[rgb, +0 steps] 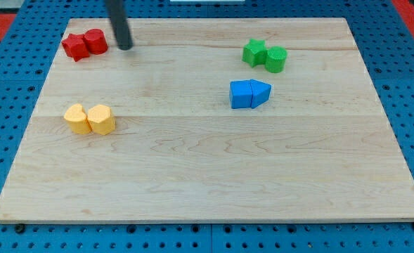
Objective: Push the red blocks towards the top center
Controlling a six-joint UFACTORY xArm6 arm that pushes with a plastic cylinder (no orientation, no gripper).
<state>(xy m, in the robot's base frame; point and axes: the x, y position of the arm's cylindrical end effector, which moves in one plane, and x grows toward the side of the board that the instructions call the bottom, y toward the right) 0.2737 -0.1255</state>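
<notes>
Rod tip, my tip, is resting on the wooden board just to the right of the red cylinder, a narrow gap showing between them. That cylinder is touching the red star, both sitting at the view's top left. No claw is showing, only the straight rod. Two yellow blocks are lying together at the left; the green star, green cylinder and two touching blue blocks are sitting right of centre.
</notes>
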